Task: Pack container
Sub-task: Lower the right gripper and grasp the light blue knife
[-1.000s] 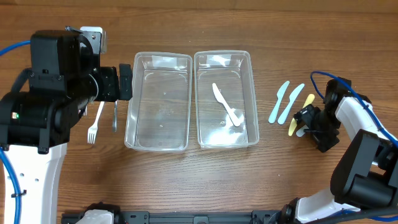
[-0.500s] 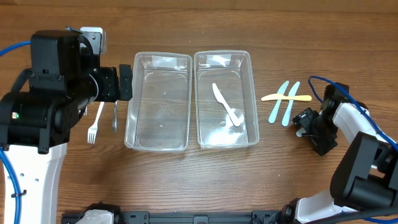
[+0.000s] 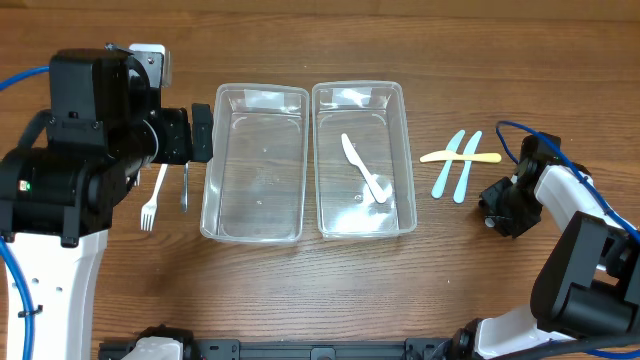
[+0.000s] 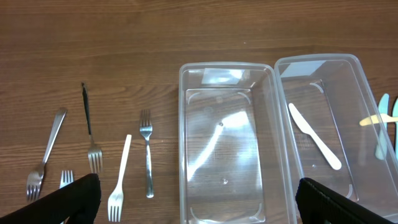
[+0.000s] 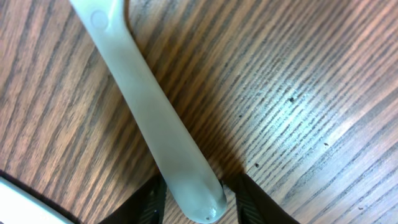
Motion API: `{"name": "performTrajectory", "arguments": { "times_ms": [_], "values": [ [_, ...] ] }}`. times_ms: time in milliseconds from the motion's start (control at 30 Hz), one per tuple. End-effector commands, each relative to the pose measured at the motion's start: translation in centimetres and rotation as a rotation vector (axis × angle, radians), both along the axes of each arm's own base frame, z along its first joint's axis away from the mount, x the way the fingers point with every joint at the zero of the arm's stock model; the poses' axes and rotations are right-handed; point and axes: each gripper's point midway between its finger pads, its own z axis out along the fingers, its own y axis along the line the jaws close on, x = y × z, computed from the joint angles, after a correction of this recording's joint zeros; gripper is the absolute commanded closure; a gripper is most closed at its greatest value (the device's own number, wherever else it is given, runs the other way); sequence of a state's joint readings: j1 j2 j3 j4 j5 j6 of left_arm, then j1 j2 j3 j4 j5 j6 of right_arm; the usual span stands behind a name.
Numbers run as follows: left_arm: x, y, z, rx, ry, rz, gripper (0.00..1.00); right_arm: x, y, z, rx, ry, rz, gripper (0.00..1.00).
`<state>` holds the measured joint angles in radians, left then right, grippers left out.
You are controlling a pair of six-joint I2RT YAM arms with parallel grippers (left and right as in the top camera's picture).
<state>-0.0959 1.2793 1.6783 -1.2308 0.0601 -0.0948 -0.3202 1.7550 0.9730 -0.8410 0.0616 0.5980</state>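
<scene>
Two clear plastic tubs sit side by side in the middle of the wooden surface [image 3: 300,290]. The left tub [image 3: 255,170] has nothing in it. The right tub [image 3: 405,160] holds one white plastic knife [image 3: 360,170].

To the right lie two blue knives [image 3: 448,165], with a yellow knife [image 3: 460,157] across them. Near them, the right claw [image 3: 497,205] has a finger on each side of a white handle [image 5: 149,118]. I cannot tell if it squeezes it.

The left claw [image 4: 199,205] is spread wide above the left tub. A white fork [image 3: 153,197] and metal forks [image 4: 147,162] lie to the left.
</scene>
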Motion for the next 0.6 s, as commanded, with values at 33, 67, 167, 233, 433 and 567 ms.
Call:
{"name": "performTrajectory", "arguments": {
  "times_ms": [33,67,167,233,433,567],
  "values": [
    [0.14,0.12,0.17,0.003,-0.006,-0.006,0.00,-1.57,0.08,-1.25,-0.004,0.061,0.002,0.68],
    [0.14,0.12,0.17,0.003,-0.006,-0.006,0.00,-1.57,0.08,-1.25,-0.004,0.061,0.002,0.71],
    [0.14,0.12,0.17,0.003,-0.006,-0.006,0.00,-1.57,0.08,-1.25,-0.004,0.061,0.002,0.72],
    [0.13,0.12,0.16,0.003,-0.005,-0.006,0.00,-1.56,0.07,-1.25,-0.004,0.060,0.002,0.73],
    [0.13,0.12,0.16,0.003,-0.005,-0.006,0.00,-1.46,0.03,-1.25,-0.006,0.056,0.002,0.78],
    [0.14,0.12,0.17,0.003,-0.006,-0.006,0.00,-1.17,-0.06,-1.26,-0.010,0.045,0.002,0.84]
  ]
}}
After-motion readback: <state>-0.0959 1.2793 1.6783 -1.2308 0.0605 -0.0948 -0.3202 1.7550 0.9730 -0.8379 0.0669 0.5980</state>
